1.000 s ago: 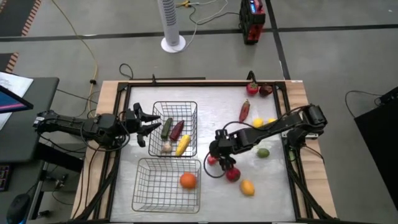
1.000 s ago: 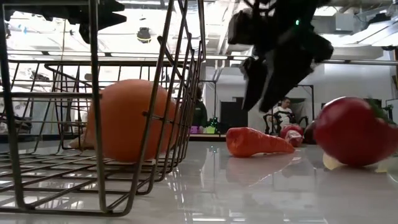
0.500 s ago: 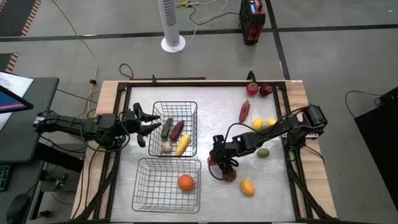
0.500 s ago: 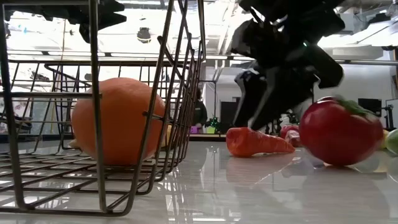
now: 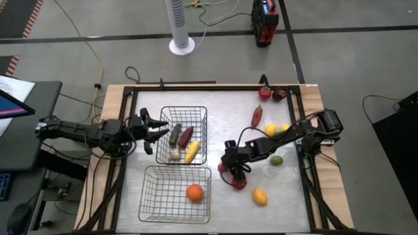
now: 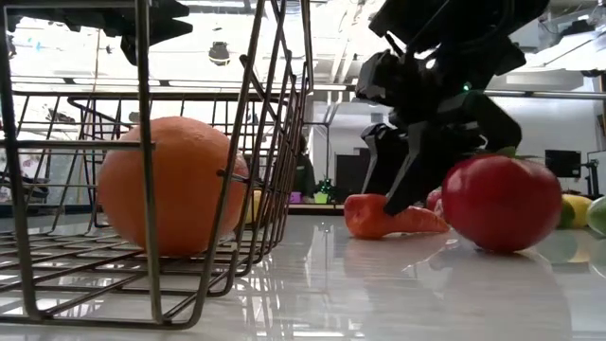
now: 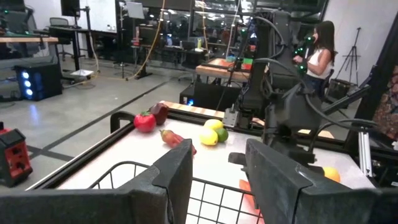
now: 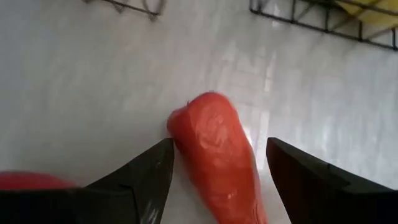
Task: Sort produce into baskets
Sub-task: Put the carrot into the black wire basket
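White and glossy, the table top [image 5: 222, 124] is lying inside a dark frame on a grey workshop floor. Two rectangular baskets of thin dark wire are standing on its left half. The farther wire basket [image 5: 183, 134] is carrying the long pieces and a pale garlic, and the nearer wire basket [image 5: 175, 194] is carrying one round orange fruit [image 5: 194, 192], so it seems long and round produce are being kept apart.

The right gripper [image 8: 214, 186] is reaching down just right of the baskets, and its dark fingers [image 8: 140, 186] are standing half open, one on each side of a tapered orange-red carrot-like piece [image 8: 217, 162] lying flat on the table. The fingers are not yet pressing on it, as far as I can judge. A round red tomato-like fruit [image 6: 500, 203] is resting just beside this gripper.

The left gripper [image 5: 151, 132] is waiting with fingers spread at the left edge of the farther basket, holding nothing.
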`<action>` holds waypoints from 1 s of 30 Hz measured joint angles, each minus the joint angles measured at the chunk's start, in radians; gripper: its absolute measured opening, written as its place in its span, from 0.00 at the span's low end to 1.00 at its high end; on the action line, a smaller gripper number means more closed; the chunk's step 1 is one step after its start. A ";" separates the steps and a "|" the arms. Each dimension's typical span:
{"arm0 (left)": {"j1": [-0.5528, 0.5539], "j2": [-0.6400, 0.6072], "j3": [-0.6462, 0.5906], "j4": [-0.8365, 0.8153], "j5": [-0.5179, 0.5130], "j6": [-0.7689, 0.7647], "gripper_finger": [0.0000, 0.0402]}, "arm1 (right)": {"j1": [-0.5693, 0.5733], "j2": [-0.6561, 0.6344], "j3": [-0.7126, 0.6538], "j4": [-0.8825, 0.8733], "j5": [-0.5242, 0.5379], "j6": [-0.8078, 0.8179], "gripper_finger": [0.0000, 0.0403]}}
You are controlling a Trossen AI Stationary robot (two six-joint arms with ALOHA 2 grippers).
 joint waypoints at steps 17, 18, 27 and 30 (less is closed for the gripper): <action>0.000 0.000 0.000 0.000 0.000 0.000 0.34 | -0.052 -0.002 0.027 -0.118 0.003 -0.043 0.38; 0.000 0.000 0.000 0.000 0.000 0.000 0.34 | -0.052 -0.002 0.048 -0.166 0.008 -0.048 0.39; 0.000 0.000 0.000 0.000 -0.001 0.001 0.34 | -0.046 -0.002 0.343 -0.545 0.211 -0.105 0.41; 0.000 0.000 0.000 0.000 -0.001 0.001 0.34 | -0.033 -0.003 0.437 -0.549 0.311 -0.163 0.41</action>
